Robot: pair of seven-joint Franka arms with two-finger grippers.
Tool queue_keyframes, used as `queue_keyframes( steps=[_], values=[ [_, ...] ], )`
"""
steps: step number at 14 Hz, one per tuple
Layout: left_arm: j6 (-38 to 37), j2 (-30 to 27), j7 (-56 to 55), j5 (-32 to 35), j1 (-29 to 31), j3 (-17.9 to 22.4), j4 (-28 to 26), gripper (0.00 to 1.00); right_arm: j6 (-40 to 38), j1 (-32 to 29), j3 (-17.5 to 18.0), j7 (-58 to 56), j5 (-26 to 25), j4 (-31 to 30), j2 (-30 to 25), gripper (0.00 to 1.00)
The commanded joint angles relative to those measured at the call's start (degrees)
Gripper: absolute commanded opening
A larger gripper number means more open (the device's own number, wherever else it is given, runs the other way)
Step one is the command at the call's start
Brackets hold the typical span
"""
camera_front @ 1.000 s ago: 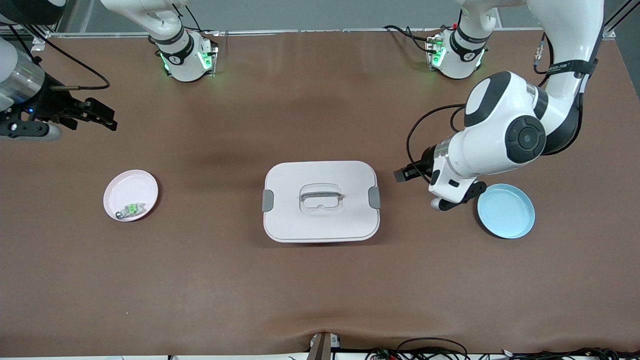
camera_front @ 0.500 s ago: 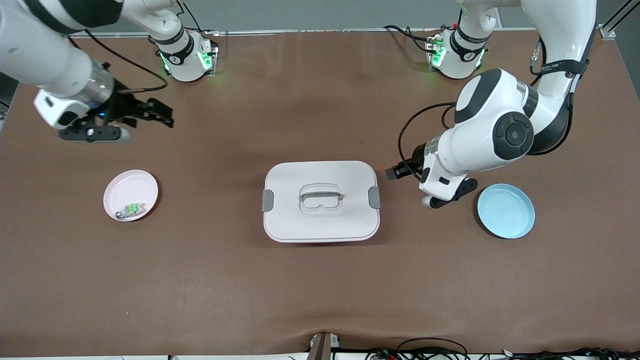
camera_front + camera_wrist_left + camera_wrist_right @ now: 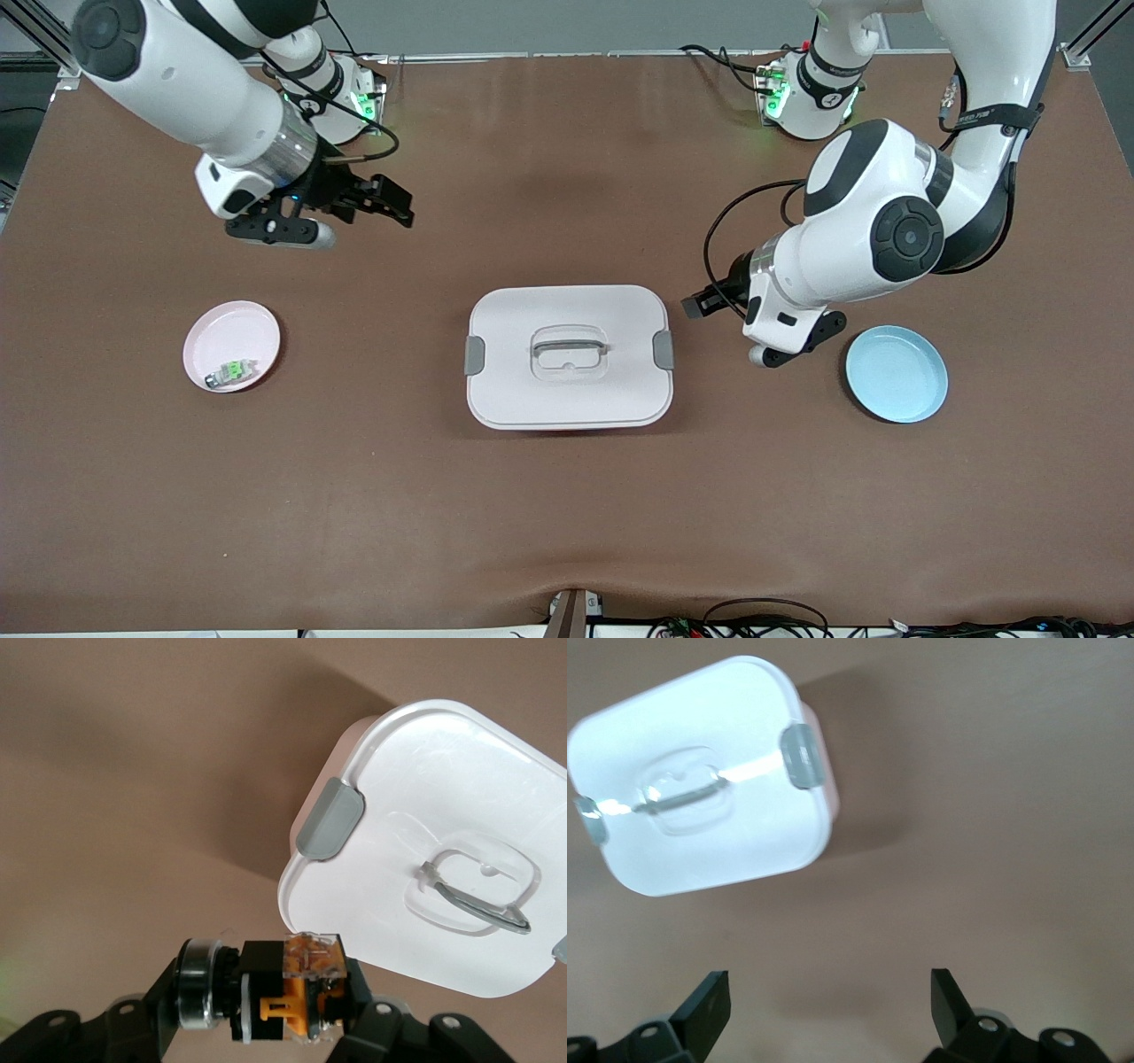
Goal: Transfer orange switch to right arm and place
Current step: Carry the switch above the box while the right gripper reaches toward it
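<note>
Two arms now face each other over the surface (image 3: 567, 532). Since a second ago, the right gripper (image 3: 390, 202) has swung in from the table's edge with its fingers spread wide, so the handover looks near. Between them sits the white lidded box (image 3: 567, 356). The left gripper (image 3: 700, 306) hangs beside the box; only its wrist view shows it pinching the orange switch (image 3: 301, 997).

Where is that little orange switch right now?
The orange switch is clamped in the left gripper, up in the air beside the white lidded box, toward the left arm's end of the table.
</note>
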Motion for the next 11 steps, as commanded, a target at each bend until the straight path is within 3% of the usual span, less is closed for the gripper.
queue_keyframes(
  steps=[1, 6, 11],
  values=[
    [-1.3, -0.8, -0.9, -2.0, 0.3, -0.1, 0.5, 0.0, 7.6, 5.7, -0.6, 8.0, 1.4, -2.9, -0.3, 1.0],
    [-1.1, -0.8, -1.0, -2.7, 0.2, -0.1, 0.7, 0.0, 27.4, 15.8, -0.6, 20.2, 5.8, -7.7, 0.4, 1.0],
    [0.0, -0.6, -5.1, -8.2, -0.4, -0.1, 0.8, 0.0, 44.6, 21.8, -0.6, 27.6, 7.8, -9.0, 6.1, 1.0]
  ],
)
